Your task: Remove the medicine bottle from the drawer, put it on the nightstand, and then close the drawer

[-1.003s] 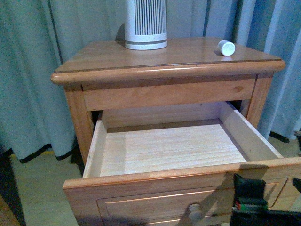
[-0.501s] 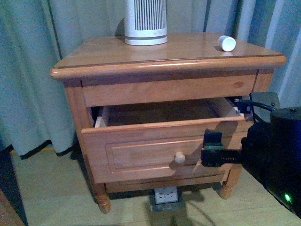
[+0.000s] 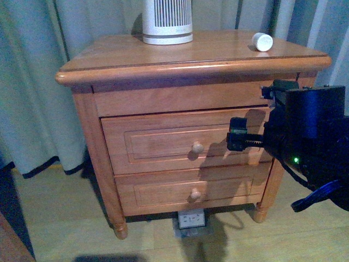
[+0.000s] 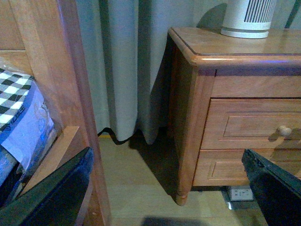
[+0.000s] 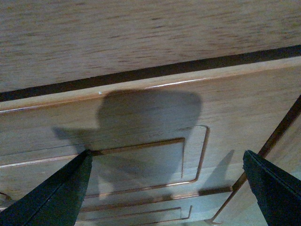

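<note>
Nightstand (image 3: 109, 60) carries one bottle (image 3: 262, 41) lying at its top's 2 o'clock corner and one slatted device (image 3: 167, 21) at 12, both drawers sit shut with the taller drawer (image 3: 163, 143) uppermost, and right gripper (image 3: 235, 141) and left gripper (image 4: 164, 188) both stand spread, empty.

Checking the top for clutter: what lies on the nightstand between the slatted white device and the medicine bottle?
Nothing; the front view shows bare nightstand top between the device and the bottle.
</note>
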`<action>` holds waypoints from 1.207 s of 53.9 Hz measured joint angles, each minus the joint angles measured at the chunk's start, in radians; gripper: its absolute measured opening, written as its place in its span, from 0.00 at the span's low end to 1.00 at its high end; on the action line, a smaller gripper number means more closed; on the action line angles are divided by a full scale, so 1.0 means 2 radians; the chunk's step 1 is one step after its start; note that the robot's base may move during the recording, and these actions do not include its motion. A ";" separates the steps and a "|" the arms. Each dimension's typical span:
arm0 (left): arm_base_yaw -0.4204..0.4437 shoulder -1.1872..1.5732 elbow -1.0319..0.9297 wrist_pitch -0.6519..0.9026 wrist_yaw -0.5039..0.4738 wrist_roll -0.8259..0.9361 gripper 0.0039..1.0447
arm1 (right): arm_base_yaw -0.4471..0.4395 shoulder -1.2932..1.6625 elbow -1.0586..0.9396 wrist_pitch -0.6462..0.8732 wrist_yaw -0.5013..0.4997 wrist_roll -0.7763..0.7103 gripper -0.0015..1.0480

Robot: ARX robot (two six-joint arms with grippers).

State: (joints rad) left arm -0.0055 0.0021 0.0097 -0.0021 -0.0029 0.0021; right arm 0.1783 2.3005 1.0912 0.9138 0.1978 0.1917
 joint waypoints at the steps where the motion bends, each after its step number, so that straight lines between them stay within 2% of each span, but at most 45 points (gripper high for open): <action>1: 0.000 0.000 0.000 0.000 0.000 0.000 0.94 | 0.000 -0.002 -0.001 -0.001 0.001 0.000 0.93; 11: 0.000 0.000 0.000 0.000 0.000 0.000 0.94 | 0.002 -0.062 -0.062 -0.011 0.019 0.019 0.93; 18: 0.000 0.000 0.000 0.000 0.000 0.000 0.94 | 0.002 -0.191 -0.164 -0.040 0.020 0.035 0.93; 26: 0.000 0.000 0.000 0.000 0.000 0.000 0.94 | 0.001 -0.352 -0.276 -0.079 0.023 0.021 0.93; 39: 0.000 0.000 0.000 0.000 0.000 0.000 0.94 | -0.011 -0.674 -0.389 -0.202 0.064 -0.027 0.93; 49: 0.000 0.000 0.000 0.000 0.000 0.000 0.94 | 0.000 -0.917 -0.445 -0.348 0.108 -0.052 0.93; 56: 0.000 0.000 0.000 0.000 0.000 0.000 0.94 | 0.003 -1.043 -0.475 -0.448 0.128 -0.053 0.93; 65: 0.000 0.000 0.000 0.000 0.000 0.000 0.94 | -0.005 -1.093 -0.500 -0.475 0.117 -0.053 0.93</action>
State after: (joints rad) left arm -0.0055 0.0021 0.0097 -0.0021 -0.0025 0.0021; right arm 0.1692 0.1139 0.0906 -0.0357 0.4328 0.0856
